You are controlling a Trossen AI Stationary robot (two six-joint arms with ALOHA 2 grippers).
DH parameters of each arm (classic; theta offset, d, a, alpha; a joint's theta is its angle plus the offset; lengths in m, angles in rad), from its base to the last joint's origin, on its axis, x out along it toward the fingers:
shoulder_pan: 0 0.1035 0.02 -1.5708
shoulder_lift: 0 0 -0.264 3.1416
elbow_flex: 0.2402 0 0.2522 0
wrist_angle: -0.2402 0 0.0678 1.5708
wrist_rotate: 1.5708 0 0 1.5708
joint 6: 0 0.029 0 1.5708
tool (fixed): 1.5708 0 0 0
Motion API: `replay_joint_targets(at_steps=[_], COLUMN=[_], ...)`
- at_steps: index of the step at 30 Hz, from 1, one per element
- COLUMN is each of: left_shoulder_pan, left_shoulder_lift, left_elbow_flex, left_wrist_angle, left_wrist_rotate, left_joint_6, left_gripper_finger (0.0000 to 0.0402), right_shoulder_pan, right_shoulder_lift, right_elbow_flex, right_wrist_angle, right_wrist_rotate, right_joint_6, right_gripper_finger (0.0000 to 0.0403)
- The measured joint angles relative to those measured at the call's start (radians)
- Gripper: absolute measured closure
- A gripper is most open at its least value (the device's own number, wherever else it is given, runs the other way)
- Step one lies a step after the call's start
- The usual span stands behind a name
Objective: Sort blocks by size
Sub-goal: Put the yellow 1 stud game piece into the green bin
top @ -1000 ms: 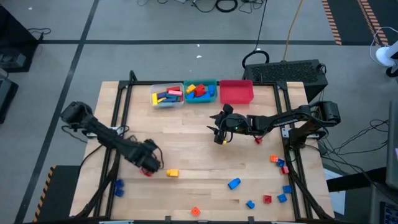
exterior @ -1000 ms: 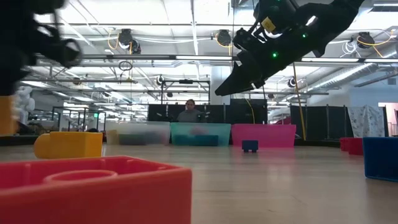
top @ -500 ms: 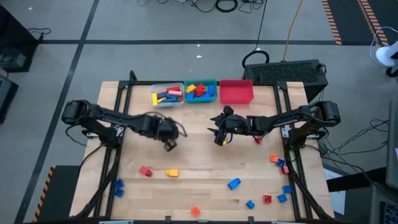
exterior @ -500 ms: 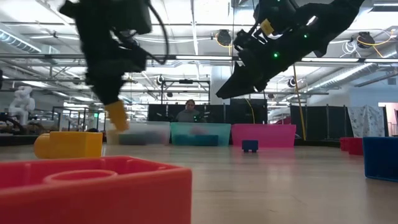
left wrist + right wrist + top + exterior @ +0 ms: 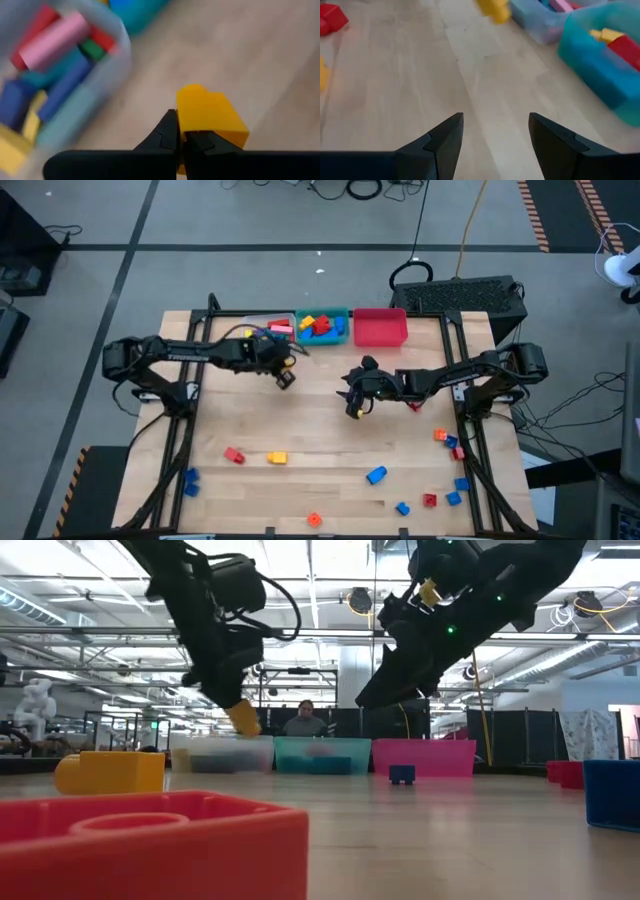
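Observation:
My left gripper [image 5: 285, 376] is shut on a small yellow block [image 5: 210, 117], just on the near side of the clear bin [image 5: 268, 332], which holds long bars in several colours. The block also shows in the low view [image 5: 243, 718], well above the table. My right gripper [image 5: 352, 404] is open and empty above the table's middle; its own view shows its fingers apart [image 5: 495, 135] over bare wood. The teal bin [image 5: 322, 326] holds medium bricks, and the red bin [image 5: 380, 327] stands to its right. My left gripper pinches the yellow block's near end [image 5: 186, 125] between its two fingers, and most of the block sticks out past the fingertips. The fingers slant down toward the table's far right. The block hangs tilted at their lower end [image 5: 243, 718], lifted clear of the table.
Loose blocks lie on the near half of the table: a red one [image 5: 234, 455], a yellow one [image 5: 277, 458], a blue one [image 5: 376, 475], an orange one [image 5: 314, 520], and several at the right edge [image 5: 450, 445]. A person sits in the room beyond the bins [image 5: 305, 720].
My left gripper has gone from the table's near left, beside the red and yellow blocks, up and toward the far edge and the right, to the clear bin. It has stayed shut on the yellow block, carrying it clear of the table.

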Motion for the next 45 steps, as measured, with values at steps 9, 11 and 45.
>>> replay_joint_targets(at_steps=[9, 11, 45], left_shoulder_pan=[0.174, 0.206, 0.307], left_shoulder_lift=[0.0, 0.003, 0.453], left_elbow_flex=[0.001, 0.001, 0.305], left_wrist_angle=[0.194, 0.237, 0.494], left_wrist_rotate=[0.034, 0.039, 0.106], left_joint_6=[0.087, 0.109, 0.415], left_gripper_finger=[0.0392, 0.0391, 0.0386], right_shoulder_pan=[0.057, 0.068, 0.153], right_shoulder_lift=[0.0, 0.0, 0.0], right_elbow_flex=[0.0, 0.0, 0.0], right_wrist_angle=[0.0, 0.0, -0.1], right_wrist_rotate=[0.004, 0.004, 0.165], right_joint_6=[0.085, 0.107, 0.324], right_gripper_finger=[0.0193, 0.0193, 0.0193])
